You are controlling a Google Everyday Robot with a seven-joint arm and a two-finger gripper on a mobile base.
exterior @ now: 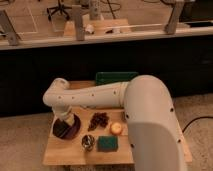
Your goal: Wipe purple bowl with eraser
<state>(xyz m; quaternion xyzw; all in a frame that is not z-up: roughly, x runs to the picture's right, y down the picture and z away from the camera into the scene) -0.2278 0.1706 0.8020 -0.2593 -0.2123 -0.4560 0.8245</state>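
Note:
The purple bowl [64,131] sits at the left front of the wooden table [70,156]. My white arm reaches in from the right, bends at its elbow on the left and comes down into the bowl. The gripper [68,123] is low over the bowl's middle, slightly open, with its tip above the bowl's floor. The eraser is between the fingers, and the gripper holds it.
A dark green tray [116,77] lies at the table's back edge. To the right of the bowl are a dark brown cluster [99,120], a small orange round thing [116,129], a small metal cup [88,141] and a teal-green sponge [107,144]. The arm's bulky housing [152,130] covers the table's right side.

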